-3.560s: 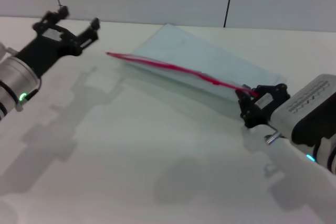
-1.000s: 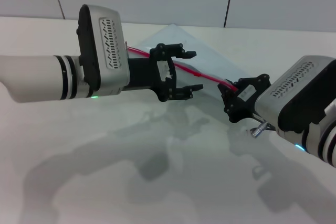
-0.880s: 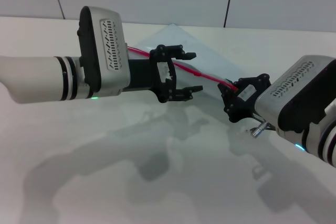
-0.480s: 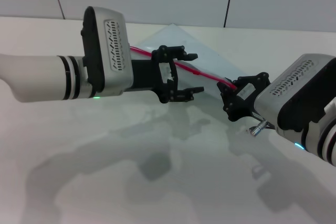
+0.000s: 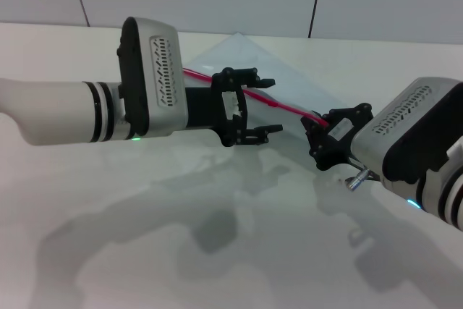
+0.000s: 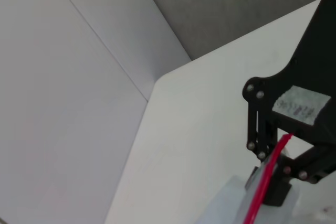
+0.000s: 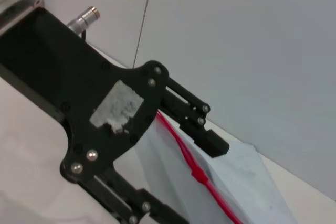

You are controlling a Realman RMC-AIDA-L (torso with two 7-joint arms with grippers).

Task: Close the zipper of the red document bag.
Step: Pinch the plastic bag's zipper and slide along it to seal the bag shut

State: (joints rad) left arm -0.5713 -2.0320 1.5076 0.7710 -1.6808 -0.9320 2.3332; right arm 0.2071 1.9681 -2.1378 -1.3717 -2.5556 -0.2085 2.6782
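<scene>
- Lying on the white worktop (image 5: 145,265), the document bag (image 5: 286,81) is a translucent pale pouch whose near long edge is lifted off the surface.
- Running along that raised edge, the zipper (image 5: 286,108) is a thin bright-red strip between the two hands.
- Reaching in over the bag, the left hand (image 5: 262,106) is spread wide, one finger above the red strip and one below it, not touching.
- Clamping the zipper's right end, the right hand (image 5: 323,125) has its fingers closed on it.
</scene>
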